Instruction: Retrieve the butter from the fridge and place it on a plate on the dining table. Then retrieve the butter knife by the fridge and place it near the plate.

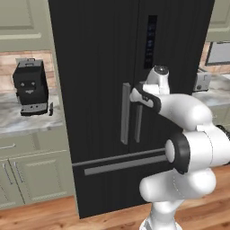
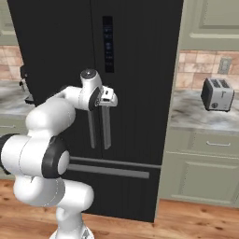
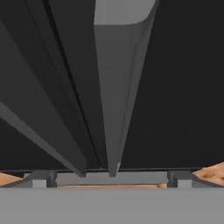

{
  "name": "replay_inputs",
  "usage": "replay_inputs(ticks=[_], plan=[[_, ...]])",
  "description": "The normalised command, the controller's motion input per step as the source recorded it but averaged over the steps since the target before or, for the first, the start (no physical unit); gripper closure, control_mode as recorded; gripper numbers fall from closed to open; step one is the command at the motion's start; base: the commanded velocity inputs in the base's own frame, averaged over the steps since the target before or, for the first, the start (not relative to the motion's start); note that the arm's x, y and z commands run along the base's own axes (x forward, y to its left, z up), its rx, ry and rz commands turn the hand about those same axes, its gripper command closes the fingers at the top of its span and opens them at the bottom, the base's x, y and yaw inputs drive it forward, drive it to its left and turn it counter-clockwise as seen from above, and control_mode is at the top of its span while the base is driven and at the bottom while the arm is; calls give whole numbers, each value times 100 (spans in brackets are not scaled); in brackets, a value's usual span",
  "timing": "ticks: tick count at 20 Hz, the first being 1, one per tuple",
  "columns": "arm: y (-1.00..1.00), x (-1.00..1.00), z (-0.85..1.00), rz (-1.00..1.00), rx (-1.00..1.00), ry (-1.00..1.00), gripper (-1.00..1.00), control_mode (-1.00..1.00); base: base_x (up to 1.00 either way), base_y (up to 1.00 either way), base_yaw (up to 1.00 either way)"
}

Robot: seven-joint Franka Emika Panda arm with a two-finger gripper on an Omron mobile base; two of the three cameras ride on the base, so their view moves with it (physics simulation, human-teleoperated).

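The black fridge (image 1: pixel 103 67) stands shut, so the butter is hidden behind its doors. My gripper (image 1: pixel 134 95) is open at the top of the two grey vertical handles (image 1: pixel 125 112). From the right, the gripper (image 2: pixel 111 99) sits against the top of the right door's handle (image 2: pixel 107 126). In the hand view that handle (image 3: pixel 116 87) runs down the middle between my spread fingertips (image 3: pixel 39 179). The butter knife (image 1: pixel 50 109), tiny and dark, stands on the counter beside the coffee machine. The plate and the dining table are out of view.
A black coffee machine (image 1: pixel 30 87) sits on the marble counter left of the fridge. A toaster (image 2: pixel 217 93) stands on the counter to the right. Pale green cabinets flank the fridge. The bottom drawer's long handle (image 1: pixel 126 164) crosses below. The floor is wood.
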Motion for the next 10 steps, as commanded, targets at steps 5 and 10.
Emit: replay_inputs(ticks=[5,10], plan=[[0,36,-20,0,-4,-8,-100,-100,0,0,0],[0,38,-21,0,-4,-9,-100,-100,0,0,0]])
